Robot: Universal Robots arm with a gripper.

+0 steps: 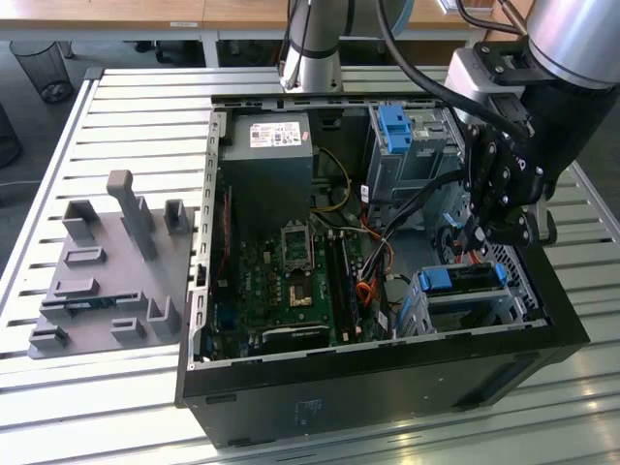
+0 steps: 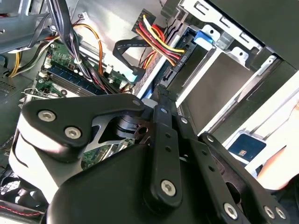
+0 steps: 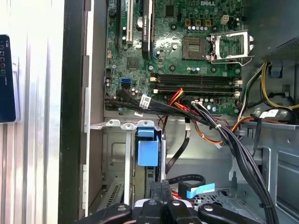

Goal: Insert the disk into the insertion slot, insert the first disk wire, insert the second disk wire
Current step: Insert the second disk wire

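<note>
In the exterior view the disk (image 1: 463,279), framed in its blue caddy, lies inside the insertion slot (image 1: 484,312), a low silver cage at the case's right side. My gripper (image 1: 475,239) hangs just above the disk's rear end with its fingers drawn together. The first wrist view has the gripper (image 3: 161,185) over the blue caddy (image 3: 147,150). Beside it lies a loose black flat wire with a light-blue plug (image 3: 200,189). A bundle of red, yellow and black wires (image 2: 156,39) runs down to the disk's edge (image 2: 205,88) in the second wrist view. Whether the fingers grip anything is hidden.
The open computer case (image 1: 387,358) holds a green motherboard (image 1: 291,276), a power supply (image 1: 266,165) and a taller grey cage with a blue front (image 1: 395,131). A thick black cable bundle (image 3: 219,130) crosses the bay. A grey fixture plate (image 1: 111,266) lies at the exterior view's left.
</note>
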